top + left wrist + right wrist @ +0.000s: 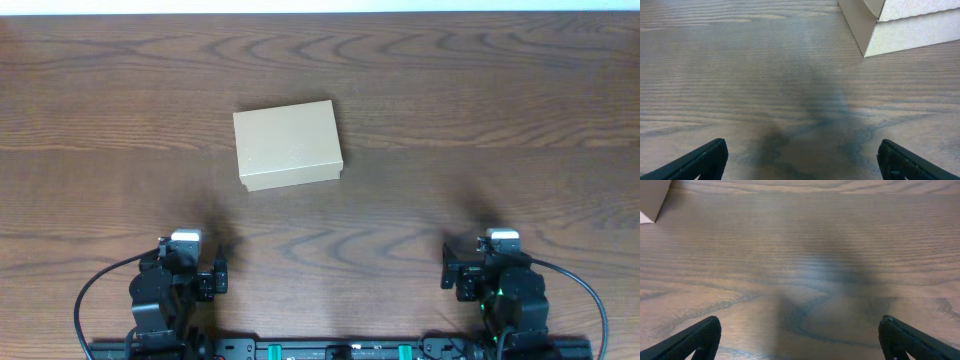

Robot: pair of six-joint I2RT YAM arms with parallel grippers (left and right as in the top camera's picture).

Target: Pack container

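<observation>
The container (288,146) is a small tan cardboard box with its lid shut, lying flat on the wooden table a little left of centre. Its near corner shows at the top right of the left wrist view (900,25), and one corner shows at the top left of the right wrist view (652,197). My left gripper (190,262) is open and empty at the front left, well short of the box; its fingers spread wide in its wrist view (800,160). My right gripper (490,262) is open and empty at the front right (800,337). No small items are in view.
The dark wood table (480,110) spreads around the box. A pale strip (320,5) runs along its far edge. The arm bases and cables (330,350) sit along the front edge.
</observation>
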